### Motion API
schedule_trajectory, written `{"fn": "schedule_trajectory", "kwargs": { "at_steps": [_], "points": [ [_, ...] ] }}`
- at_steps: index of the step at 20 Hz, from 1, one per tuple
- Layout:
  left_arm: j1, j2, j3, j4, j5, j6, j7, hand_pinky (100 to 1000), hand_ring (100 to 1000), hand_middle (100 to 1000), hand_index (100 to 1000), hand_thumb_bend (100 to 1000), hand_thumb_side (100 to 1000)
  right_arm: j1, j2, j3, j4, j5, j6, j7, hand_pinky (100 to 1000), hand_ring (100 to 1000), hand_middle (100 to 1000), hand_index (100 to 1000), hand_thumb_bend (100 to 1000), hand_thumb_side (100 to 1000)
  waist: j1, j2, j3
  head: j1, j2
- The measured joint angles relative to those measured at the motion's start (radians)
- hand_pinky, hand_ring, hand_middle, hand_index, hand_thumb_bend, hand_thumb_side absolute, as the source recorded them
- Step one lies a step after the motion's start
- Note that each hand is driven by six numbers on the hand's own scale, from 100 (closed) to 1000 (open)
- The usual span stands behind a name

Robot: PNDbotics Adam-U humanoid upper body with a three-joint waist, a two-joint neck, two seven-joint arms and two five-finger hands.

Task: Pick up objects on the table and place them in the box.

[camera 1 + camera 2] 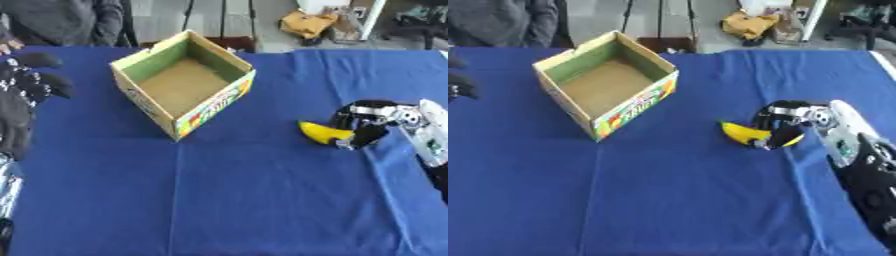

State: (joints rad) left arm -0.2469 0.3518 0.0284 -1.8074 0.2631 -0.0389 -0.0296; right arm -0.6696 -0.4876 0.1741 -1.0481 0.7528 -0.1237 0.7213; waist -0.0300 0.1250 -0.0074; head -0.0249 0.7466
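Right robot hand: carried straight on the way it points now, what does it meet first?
The right robot hand points left, already curled around the yellow banana. Beyond that lies bare blue tablecloth; the open cardboard box sits farther left and back, probably off that line.

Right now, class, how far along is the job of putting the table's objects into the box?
Nothing looks done: the open box appears empty. In hand: the right hand is curled round the yellow banana, down at the blue tablecloth, well to the box's right. The left hand shows idle at the left edge. Left: lifting the banana and placing it inside.
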Motion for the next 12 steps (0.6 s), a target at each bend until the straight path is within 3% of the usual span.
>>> {"fn": "schedule_trajectory", "kwargs": {
  "at_steps": [6,12],
  "points": [
    [0.000,0.000,0.000,0.000,0.000,0.000,0.000,535,566,630,704,593,1000,0.000,0.004,0.005,0.000,0.012,-0.004,-0.005,657,645,641,768,233,413,0.000,0.000,0.001,-0.002,0.000],
    [0.000,0.000,0.000,0.000,0.000,0.000,0.000,535,566,630,704,593,1000,0.000,0.007,0.012,-0.001,0.034,-0.005,-0.014,651,643,630,765,237,409,0.000,0.000,0.001,-0.004,0.000]
  ]
}}
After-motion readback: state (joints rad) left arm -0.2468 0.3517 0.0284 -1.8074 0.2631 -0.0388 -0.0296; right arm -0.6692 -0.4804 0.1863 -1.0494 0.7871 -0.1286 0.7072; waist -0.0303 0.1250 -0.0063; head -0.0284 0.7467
